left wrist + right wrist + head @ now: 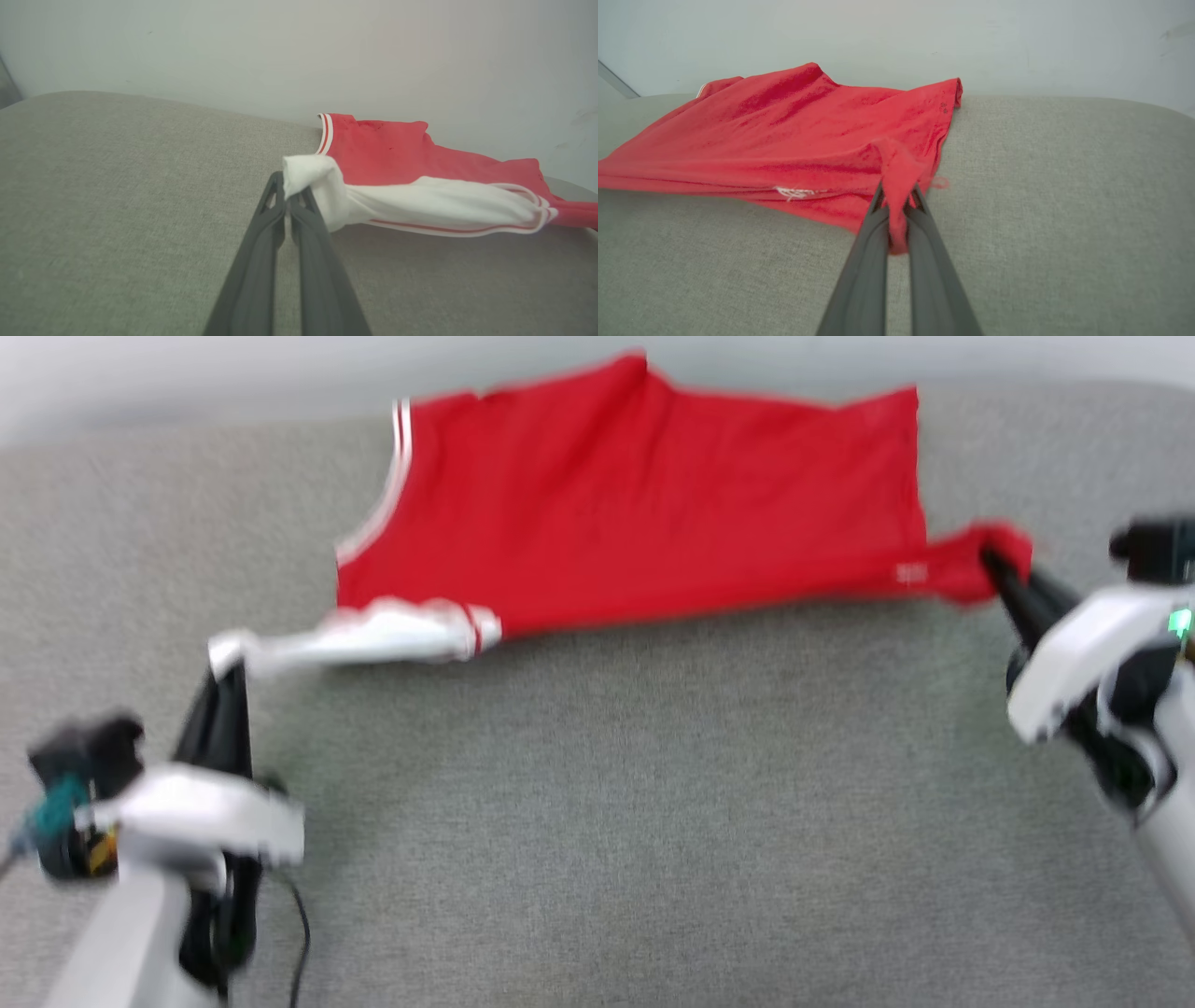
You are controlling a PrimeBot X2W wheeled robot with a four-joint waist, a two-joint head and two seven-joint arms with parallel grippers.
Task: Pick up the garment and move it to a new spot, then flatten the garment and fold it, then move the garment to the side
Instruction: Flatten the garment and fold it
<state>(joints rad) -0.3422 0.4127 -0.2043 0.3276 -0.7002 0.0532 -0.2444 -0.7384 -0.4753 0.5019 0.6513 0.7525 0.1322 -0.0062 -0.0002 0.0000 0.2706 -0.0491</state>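
Two grippers pinch the garment [644,504], spread across the upper middle of the frame. The left gripper [229,663] clamps its white sleeve at lower left. The right gripper [991,560] clamps a red corner at right.

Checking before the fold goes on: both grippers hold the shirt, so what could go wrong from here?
1. The left gripper pinches just the tip of the white sleeve; the fabric could slip out under pull.
2. The right gripper holds a small bunched red corner of the garment; uneven tension may leave it skewed instead of flat.
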